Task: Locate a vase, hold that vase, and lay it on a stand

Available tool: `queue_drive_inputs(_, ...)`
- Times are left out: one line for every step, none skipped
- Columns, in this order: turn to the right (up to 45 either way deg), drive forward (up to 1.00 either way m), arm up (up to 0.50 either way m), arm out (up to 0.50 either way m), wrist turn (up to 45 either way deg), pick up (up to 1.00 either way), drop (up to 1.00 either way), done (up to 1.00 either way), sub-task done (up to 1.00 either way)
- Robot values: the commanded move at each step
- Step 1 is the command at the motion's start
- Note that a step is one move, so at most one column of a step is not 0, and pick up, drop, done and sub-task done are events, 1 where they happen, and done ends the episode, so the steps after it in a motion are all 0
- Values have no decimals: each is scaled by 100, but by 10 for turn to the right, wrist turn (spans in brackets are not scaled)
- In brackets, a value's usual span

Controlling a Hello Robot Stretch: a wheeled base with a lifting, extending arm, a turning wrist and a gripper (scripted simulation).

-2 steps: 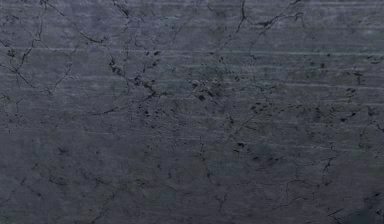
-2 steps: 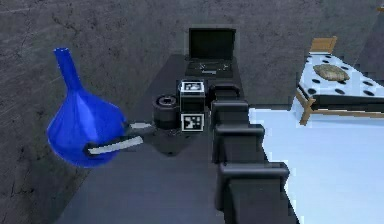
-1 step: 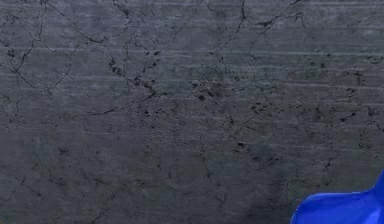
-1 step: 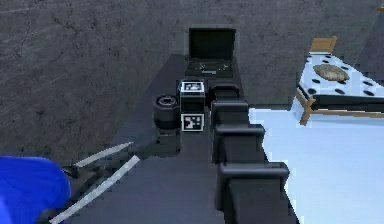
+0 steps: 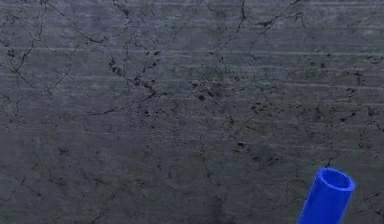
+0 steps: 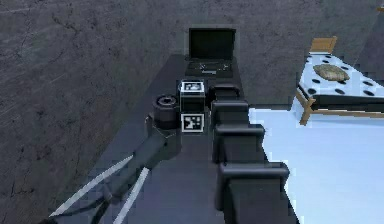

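- Vase (image 5: pixel 328 198): a blue tube at the lower right corner of the forward view. The frame's bottom edge cuts off its base.
- Vase axis: the long axis runs from lower left to upper right. The open mouth is at the upper end and points up and slightly right.
- Handling (judgement): hollow, so probably light. The wall is rigid, smooth and likely slippery, and fragile if ceramic.
- Hold point (judgement): grip mid-body, below the rim and across the long axis. Avoid the thin rim.
- Support: whether the vase stands on something or hangs free cannot be told.
- Cracked surface (image 5: pixel 150 100): dark and grey, lying behind the vase.
- Gripper (image 6: pixel 88 212): at the lower left of the arm side view. The fingers (image 6: pixel 100 185) reach the bottom edge.
- Tool state: open. Whether it holds anything cannot be told.
- Arm (image 6: pixel 245 170): a dark bar at lower centre.
- Laptop (image 6: pixel 212 50): at upper centre, on the dark top (image 6: pixel 100 120).
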Motion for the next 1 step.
queue_drive_inputs(0, 0, 0, -14, 0, 0, 0, 0, 0)
